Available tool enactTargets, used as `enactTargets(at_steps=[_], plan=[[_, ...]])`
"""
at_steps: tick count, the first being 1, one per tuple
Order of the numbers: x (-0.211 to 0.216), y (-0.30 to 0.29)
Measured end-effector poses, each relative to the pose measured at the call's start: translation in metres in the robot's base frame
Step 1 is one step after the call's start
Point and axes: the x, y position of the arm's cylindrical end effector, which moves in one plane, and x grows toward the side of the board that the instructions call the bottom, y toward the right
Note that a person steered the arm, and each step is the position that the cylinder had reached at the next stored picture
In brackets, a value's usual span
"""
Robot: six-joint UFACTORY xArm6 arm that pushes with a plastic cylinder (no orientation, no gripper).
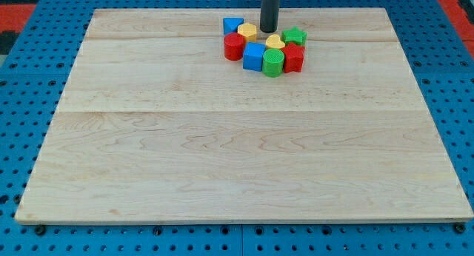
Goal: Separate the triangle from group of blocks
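Near the top edge of the pale wooden board (244,174), my tip (268,30), which grips nothing, stands among clustered blocks. The blue triangular block (232,25), perhaps partly hidden, sits at the cluster's upper left beside a yellow block (247,32).

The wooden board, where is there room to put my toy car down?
Almost everywhere! The wooden board is bare from its bottom edge up to the cluster, and at both sides. It is crowded only near the top edge, where the blue triangle, red cylinder, blue cube and green cylinder huddle around my tip.
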Motion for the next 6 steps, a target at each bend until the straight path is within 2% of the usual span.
enactTargets(at_steps=[2, 4, 5, 6], plan=[[0.008, -0.059], [0.016, -0.061], [0.018, -0.091], [0.018, -0.094]])
